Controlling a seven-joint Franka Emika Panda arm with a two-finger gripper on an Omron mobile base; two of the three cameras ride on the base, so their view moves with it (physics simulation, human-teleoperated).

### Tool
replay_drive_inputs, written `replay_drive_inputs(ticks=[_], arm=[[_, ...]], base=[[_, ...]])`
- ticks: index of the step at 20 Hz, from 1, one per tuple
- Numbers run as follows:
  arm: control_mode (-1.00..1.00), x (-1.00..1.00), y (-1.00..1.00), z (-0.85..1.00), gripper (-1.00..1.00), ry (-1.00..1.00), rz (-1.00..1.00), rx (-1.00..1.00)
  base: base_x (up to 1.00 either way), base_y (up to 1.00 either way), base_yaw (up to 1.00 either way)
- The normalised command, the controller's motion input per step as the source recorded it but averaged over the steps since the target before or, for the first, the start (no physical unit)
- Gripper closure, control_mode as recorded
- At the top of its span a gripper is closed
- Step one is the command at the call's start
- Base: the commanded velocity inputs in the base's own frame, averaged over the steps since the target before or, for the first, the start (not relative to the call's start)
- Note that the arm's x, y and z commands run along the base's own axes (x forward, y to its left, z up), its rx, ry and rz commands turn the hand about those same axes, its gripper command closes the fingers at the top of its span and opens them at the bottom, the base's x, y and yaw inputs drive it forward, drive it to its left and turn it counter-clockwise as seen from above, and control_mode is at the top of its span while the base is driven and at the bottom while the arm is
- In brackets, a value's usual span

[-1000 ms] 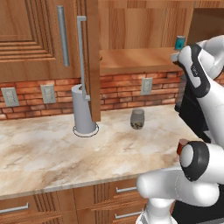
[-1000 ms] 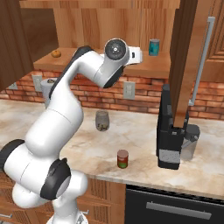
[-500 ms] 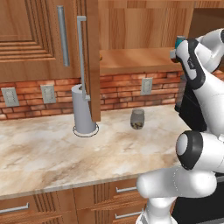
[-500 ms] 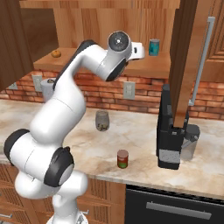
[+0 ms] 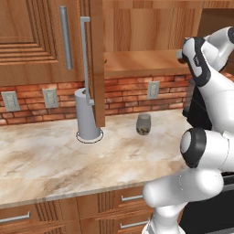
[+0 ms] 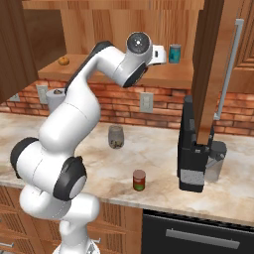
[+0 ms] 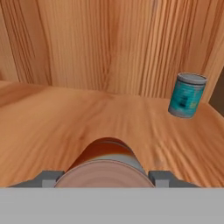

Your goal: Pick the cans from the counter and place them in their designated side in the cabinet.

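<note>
We see a red can (image 7: pixel 105 164) with a pale metal top at the bottom centre of the hand view, and a teal-blue can (image 7: pixel 187 95) at right on the warm brown grained shelf (image 7: pixel 52 127). In the right base view, another red can (image 6: pixel 139 180) marked green and white stands on the beige marbled counter (image 6: pixel 158 168), below red brick (image 6: pixel 163 109).

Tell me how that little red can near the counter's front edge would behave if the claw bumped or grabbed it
The red can stands upright and is taller than it is wide, so a nudge high up could tip it. Knocked onto its side, its round body would likely roll on the smooth counter. It looks rigid, so a firm grip seems unlikely to crush it.
</note>
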Motion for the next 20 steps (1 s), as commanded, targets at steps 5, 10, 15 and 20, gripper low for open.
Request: replay_drive_inputs(ticks=[5, 10, 15, 20], arm=[[-1.00, 0.24, -0.08, 0.00, 1.00, 0.00, 0.00, 0.00], [-1.00, 0.22, -0.12, 0.00, 1.00, 0.00, 0.00, 0.00], [-1.00, 0.21, -0.15, 0.00, 1.00, 0.00, 0.00, 0.00], [-1.00, 0.17, -0.12, 0.00, 1.00, 0.00, 0.00, 0.00]], base=[[0.00, 0.00, 0.00], [0.00, 0.00, 0.00], [0.00, 0.00, 0.00], [0.00, 0.00, 0.00]])
